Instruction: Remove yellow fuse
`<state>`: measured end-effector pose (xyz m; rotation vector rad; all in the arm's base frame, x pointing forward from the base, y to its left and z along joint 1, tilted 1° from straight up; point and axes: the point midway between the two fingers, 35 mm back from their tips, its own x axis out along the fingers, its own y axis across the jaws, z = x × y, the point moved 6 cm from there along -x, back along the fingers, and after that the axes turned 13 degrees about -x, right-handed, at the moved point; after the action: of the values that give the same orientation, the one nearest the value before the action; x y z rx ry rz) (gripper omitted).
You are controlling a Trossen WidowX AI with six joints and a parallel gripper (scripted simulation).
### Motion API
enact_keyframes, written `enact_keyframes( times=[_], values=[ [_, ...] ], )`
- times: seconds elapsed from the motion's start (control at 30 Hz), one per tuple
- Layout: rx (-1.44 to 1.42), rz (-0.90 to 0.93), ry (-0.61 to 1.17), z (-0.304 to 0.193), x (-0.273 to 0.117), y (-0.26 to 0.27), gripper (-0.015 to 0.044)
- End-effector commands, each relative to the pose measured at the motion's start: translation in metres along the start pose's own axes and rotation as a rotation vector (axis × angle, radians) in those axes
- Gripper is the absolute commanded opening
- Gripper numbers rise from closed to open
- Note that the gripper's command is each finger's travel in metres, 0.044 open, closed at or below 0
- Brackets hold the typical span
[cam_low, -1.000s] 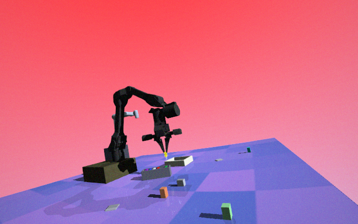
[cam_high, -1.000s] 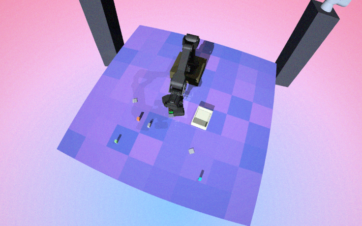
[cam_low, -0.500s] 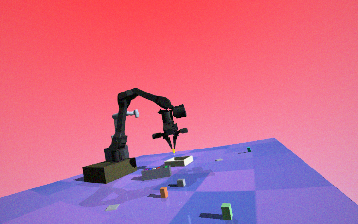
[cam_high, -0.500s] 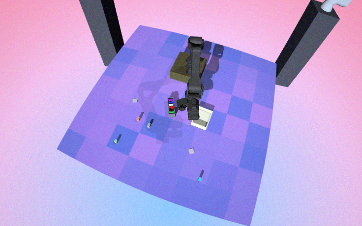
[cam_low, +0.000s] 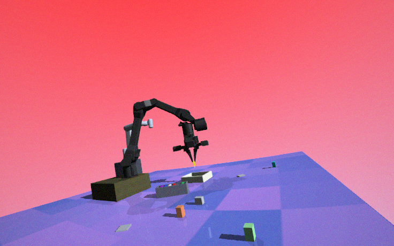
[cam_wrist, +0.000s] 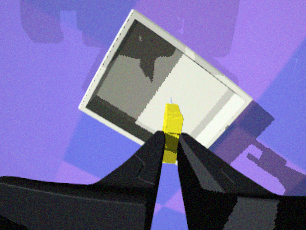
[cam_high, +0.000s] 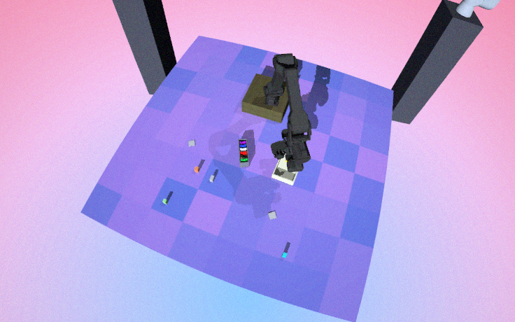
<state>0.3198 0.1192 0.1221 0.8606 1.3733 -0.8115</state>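
The arm point(cam_low: 137, 131) reached from its olive base point(cam_low: 120, 186) at lower left of the exterior view and arched toward mid-frame. Below it the white tray point(cam_low: 197, 176) sat just right of the grey fuse block point(cam_low: 172, 189), the two apart, the block's coloured fuses point(cam_high: 243, 152) in their row. In the wrist view the tray point(cam_wrist: 107, 82) filled the upper middle of the frame. The gripper point(cam_low: 194, 161) hung well above the tray, fingers clamped on the yellow fuse point(cam_wrist: 173, 131), which pointed down over the tray's pale floor. The fuse looked small, stiff and light, probably smooth-sided; held by its upper end between the fingertips, it seemed liable to slip or twist if the pinch loosened early.
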Motion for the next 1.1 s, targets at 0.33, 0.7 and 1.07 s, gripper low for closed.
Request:
enact_keyframes(
  times=[0.33,0.7,1.07],
  values=[
    [0.010,0.000,-0.003,-0.002,0.018,0.002,0.0000],
    [0.010,0.000,-0.003,-0.002,0.036,0.001,0.0000],
    [0.006,-0.001,0.000,-0.002,0.036,0.001,0.0184]
  ],
)
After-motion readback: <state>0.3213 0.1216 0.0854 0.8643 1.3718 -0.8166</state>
